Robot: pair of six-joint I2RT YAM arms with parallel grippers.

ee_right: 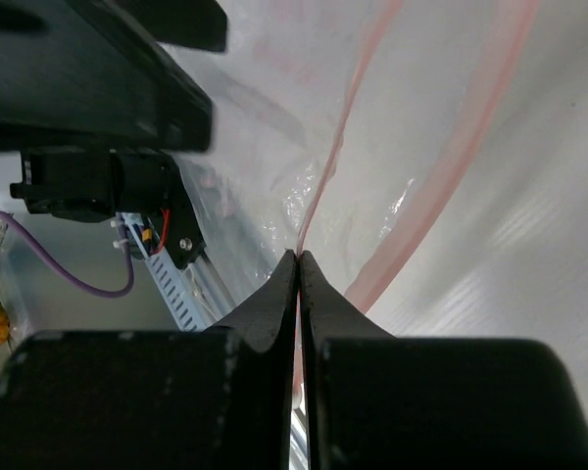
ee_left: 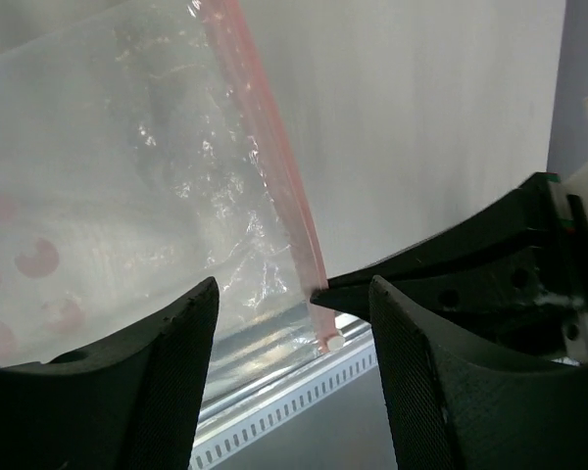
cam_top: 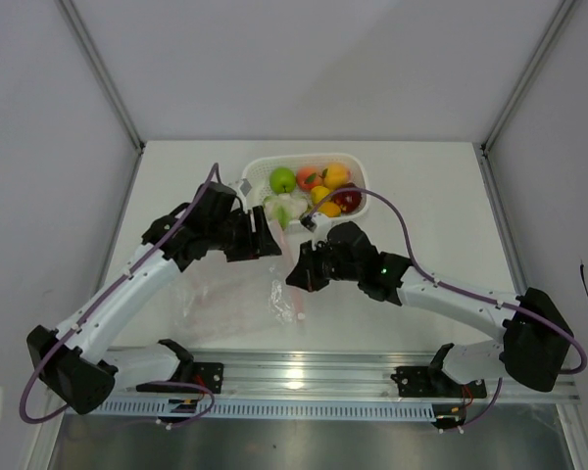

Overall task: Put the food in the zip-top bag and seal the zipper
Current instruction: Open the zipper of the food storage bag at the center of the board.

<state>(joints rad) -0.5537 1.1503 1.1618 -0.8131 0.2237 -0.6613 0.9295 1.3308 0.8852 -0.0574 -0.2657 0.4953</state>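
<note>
Nearest me, just beyond the arm bases, the zip-top bag (cam_top: 237,294) lies crumpled on the table (cam_top: 421,215) between the two arms. I see nothing inside it.

Its right-hand edge is lifted. The right gripper (ee_right: 299,262) has its jaws together, clamped on one thin lip of the zipper (ee_left: 274,166). In the right wrist view the second lip curves away to one side, so the mouth appears partly parted. I judge this hold is meant to raise one side of the opening.

The left gripper (ee_left: 294,294) faces it with jaws moderately apart and holds nothing. The strip's end hangs in the gap between them, and I cannot tell whether either pad touches it. I read its position as an approach to the opposite lip.

Farther back, the food (cam_top: 314,191) sits in the white basket (cam_top: 260,164), just behind both grippers. The green apple (cam_top: 282,180) is at the left and the dark red apple (cam_top: 348,201) at the right. No piece is in the bag, so I judge loading is not begun.
</note>
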